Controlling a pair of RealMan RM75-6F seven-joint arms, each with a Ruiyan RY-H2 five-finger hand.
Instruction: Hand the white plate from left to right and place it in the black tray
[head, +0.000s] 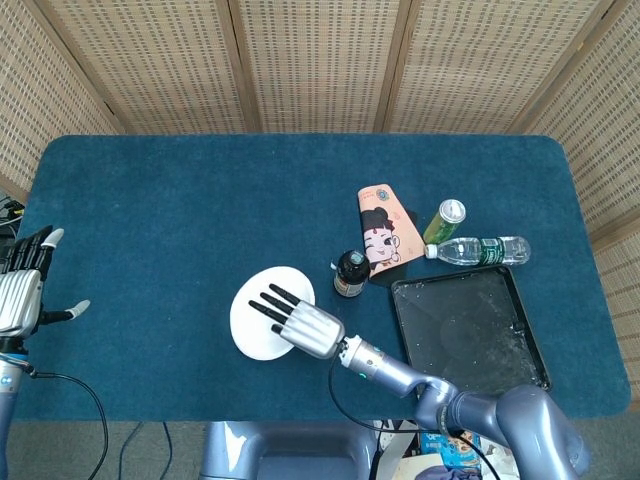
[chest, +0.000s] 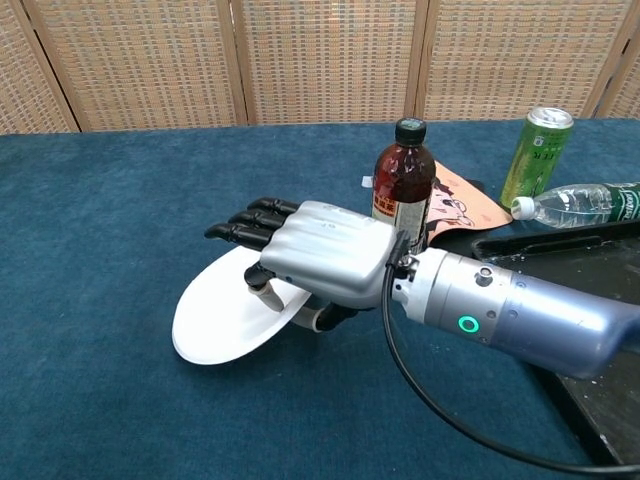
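Observation:
My right hand (chest: 318, 255) grips the white plate (chest: 228, 315) by its right edge and holds it tilted, raised a little off the blue cloth. From above, the plate (head: 258, 325) lies left of the brown bottle, with the right hand (head: 305, 325) over its right side. The black tray (head: 468, 328) sits to the right, with nothing in it. At the far left edge of the table my left hand (head: 25, 285) hangs with fingers spread, holding nothing.
A brown bottle (chest: 401, 195) stands just behind my right wrist. Behind the black tray (chest: 560, 262) are a green can (chest: 535, 155), a lying water bottle (chest: 575, 203) and a pink printed card (head: 378, 225). Wicker screens close off the back.

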